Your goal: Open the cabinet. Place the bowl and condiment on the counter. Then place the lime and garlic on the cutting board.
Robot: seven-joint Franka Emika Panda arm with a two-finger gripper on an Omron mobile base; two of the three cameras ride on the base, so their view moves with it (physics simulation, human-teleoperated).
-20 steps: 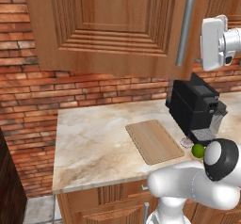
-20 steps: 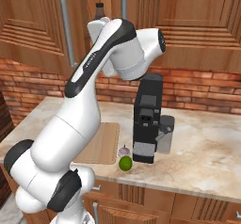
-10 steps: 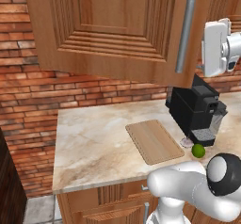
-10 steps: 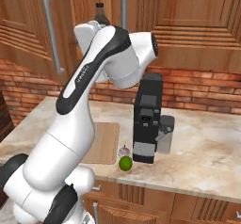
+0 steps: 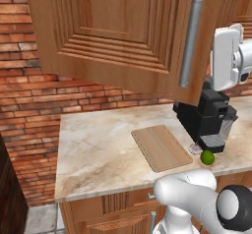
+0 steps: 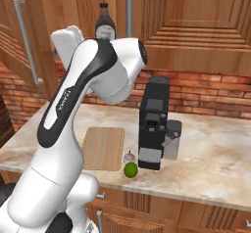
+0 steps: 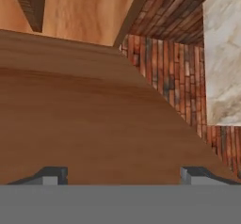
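Note:
The cabinet [image 5: 113, 36] door stands swung out toward me, its grey bar handle [image 5: 189, 41] near my white hand [image 5: 225, 58]. In the hand view my gripper [image 7: 123, 176] is open, its fingertips [image 7: 52, 175] wide apart, with nothing between them and a brown wood face close ahead. The condiment [image 6: 104, 25] stands upright inside the cabinet, partly behind my arm. The lime [image 6: 130, 169] and the garlic [image 6: 128, 157] lie on the counter [image 6: 215, 163] by the coffee machine's foot, just right of the cutting board [image 6: 103, 146]. The bowl is hidden.
A black coffee machine [image 6: 154, 124] stands on the counter right of the board. A red brick wall [image 5: 34, 110] runs behind. A second cabinet door [image 6: 196, 21] to the right is shut. The counter's left end [image 5: 64, 179] drops off to the floor.
The cabinet door has swung further open toward the camera. My hand has moved with it, and my elbow has shifted left in the right base view.

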